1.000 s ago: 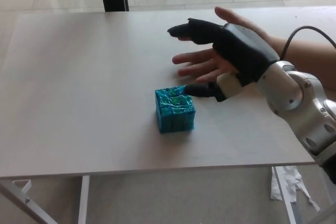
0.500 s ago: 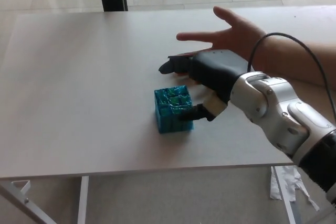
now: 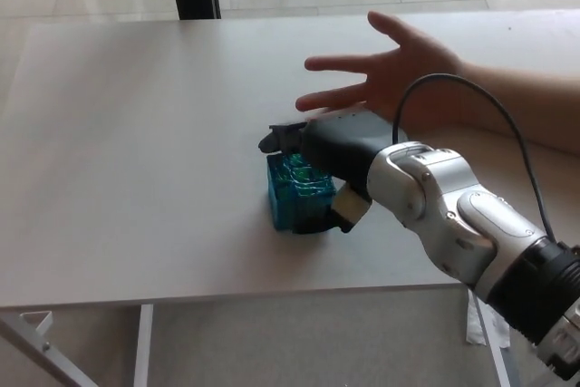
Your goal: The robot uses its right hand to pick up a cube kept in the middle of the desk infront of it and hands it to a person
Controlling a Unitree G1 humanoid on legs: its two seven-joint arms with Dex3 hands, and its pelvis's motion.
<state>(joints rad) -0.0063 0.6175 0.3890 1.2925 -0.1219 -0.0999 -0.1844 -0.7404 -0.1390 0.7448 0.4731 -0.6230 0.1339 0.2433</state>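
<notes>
Cube [image 3: 292, 197]: one is seen, blue-green and glossy, sitting on the desk [image 3: 127, 160] near its middle, under the right hand [image 3: 331, 156].
Handling: it is judged light and stiff, with flat faces; the shiny skin (it looks like tape or film, though this cannot be told for sure) may be slippery under hard fingers.
Where to hold: two opposite side faces are judged best, thumb on one and fingers on the other, low enough that the cube is not squeezed out upward.
Right hand: it is laid over the cube's top and right side, fingers [image 3: 276, 136] reaching past the far top edge, thumb down at the near right side; contact seems to be made, but whether a firm grip is closed on the cube cannot be told, and the cube is not lifted off the desk.
Left hand: not seen.
Person's hand [image 3: 390, 74]: one is seen, open, fingers spread, held just beyond the right hand, apart from the cube.
Cable [image 3: 471, 101]: one black cable is seen looping over the robot's forearm.
Count: one cube, one desk, one robot hand, one person's hand.
</notes>
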